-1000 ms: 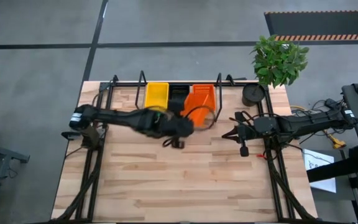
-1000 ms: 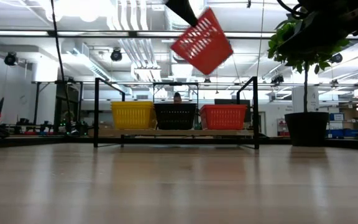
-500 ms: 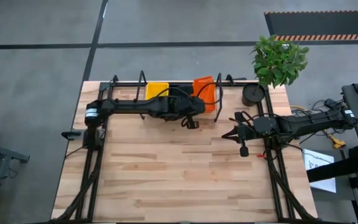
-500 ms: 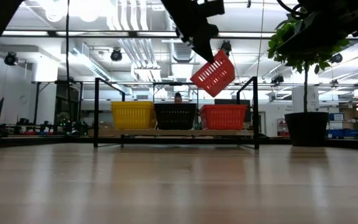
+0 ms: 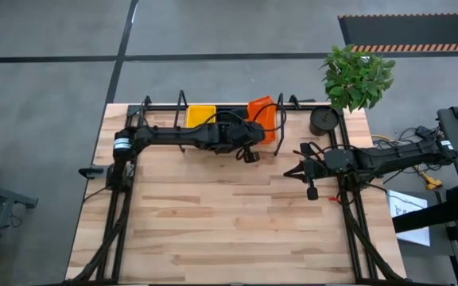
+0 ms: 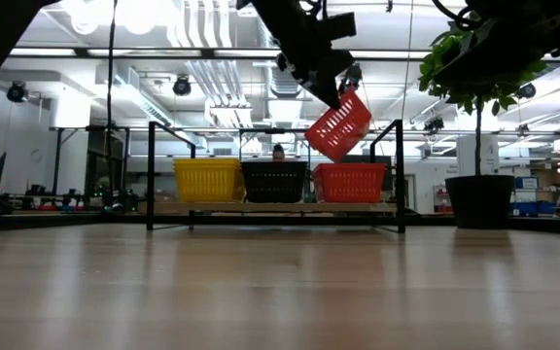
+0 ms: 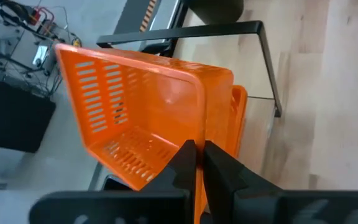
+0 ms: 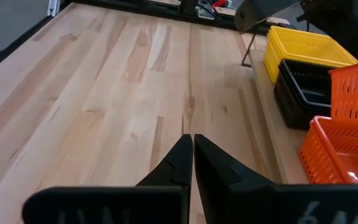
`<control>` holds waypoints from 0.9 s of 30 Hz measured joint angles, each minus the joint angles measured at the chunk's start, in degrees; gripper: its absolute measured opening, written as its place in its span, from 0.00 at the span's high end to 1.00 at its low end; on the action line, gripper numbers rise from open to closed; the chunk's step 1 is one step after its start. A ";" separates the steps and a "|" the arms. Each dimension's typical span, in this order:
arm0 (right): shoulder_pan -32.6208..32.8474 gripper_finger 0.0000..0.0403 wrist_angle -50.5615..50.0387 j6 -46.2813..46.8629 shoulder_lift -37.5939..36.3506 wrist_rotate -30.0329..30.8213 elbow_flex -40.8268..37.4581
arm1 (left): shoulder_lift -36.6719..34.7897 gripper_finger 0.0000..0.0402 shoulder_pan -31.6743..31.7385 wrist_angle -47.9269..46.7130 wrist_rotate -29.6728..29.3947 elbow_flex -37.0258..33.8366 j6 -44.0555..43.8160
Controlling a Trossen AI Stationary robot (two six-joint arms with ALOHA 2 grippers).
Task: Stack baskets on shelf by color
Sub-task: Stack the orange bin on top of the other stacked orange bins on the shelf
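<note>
Left gripper [image 7: 194, 163] clamped the tilted orange basket [image 6: 338, 126] by its rim, above the shelved orange basket [image 6: 349, 182]. Level it before lowering. Right gripper [image 8: 188, 155] shut, empty, right of bench.

Two orange baskets [image 6: 338, 126], one yellow [image 6: 207, 180], one black [image 6: 274, 181].

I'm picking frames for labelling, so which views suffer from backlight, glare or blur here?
Low view: bright ceiling lights backlight the scene, leaving the left arm a dark silhouette above the tilted orange perforated plastic basket; the near wooden tabletop looks soft. Left wrist view: that basket is crisp. High view: even light, no glare.
</note>
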 joint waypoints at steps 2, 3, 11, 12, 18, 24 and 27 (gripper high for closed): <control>0.00 0.98 0.00 0.11 0.00 0.00 0.00 | 0.38 1.00 0.12 0.32 -0.02 0.00 -0.84; 0.00 0.98 0.00 0.11 0.00 0.00 0.00 | 0.56 1.00 0.12 0.48 -0.09 0.00 -0.88; 0.00 0.98 -0.02 0.13 0.00 0.00 0.00 | 0.91 1.00 0.12 1.16 -0.04 -0.13 -0.99; 0.00 0.98 -0.02 0.13 0.00 0.00 0.00 | 0.93 1.00 0.12 1.16 -0.04 -0.13 -0.99; 0.00 0.98 -0.02 0.13 0.00 0.00 0.00 | 0.93 0.95 0.21 1.18 -0.04 -0.15 -2.10; 0.00 0.98 -0.02 0.44 0.00 0.00 0.00 | 0.93 0.87 0.45 1.22 -0.04 -0.15 -2.35; 0.00 0.98 -0.02 0.55 0.00 0.00 0.00 | 0.93 0.84 0.45 1.22 -0.04 -0.15 -2.35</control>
